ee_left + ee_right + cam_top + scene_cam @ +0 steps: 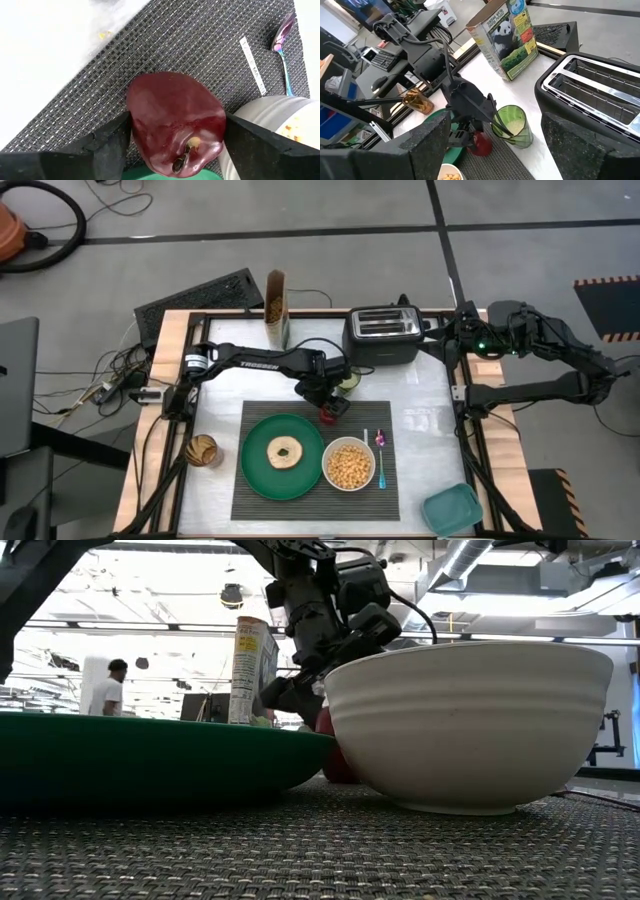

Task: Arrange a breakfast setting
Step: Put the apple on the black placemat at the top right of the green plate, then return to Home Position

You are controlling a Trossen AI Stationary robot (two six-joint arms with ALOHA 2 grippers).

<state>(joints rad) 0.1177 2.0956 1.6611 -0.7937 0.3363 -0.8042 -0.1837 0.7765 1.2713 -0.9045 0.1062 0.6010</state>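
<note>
Your left gripper (329,412) sits just below the centre of the overhead picture, at the upper edge of the dark ribbed placemat (255,420). Its fingers (107,145) stand one on each side of the red apple (175,122) — right against its skin, though whether they press it you cannot tell from the left wrist view. The apple rests on the placemat, between the round green plate (258,468) and the white bowl (348,464), just above both in the overhead picture.

The tan bagel (284,451) lies on the plate; the yellow cereal pieces (350,467) fill the bowl. The pink-teal spoon (381,455) lies on the placemat just right of the bowl.

Your right gripper (492,142) waits at the upper right of the overhead picture, beside the black toaster (383,332) — its fingers (427,145) stand wide apart with nothing between them. A teal square container (451,510) sits at the lower right of the surface (430,395).
</note>
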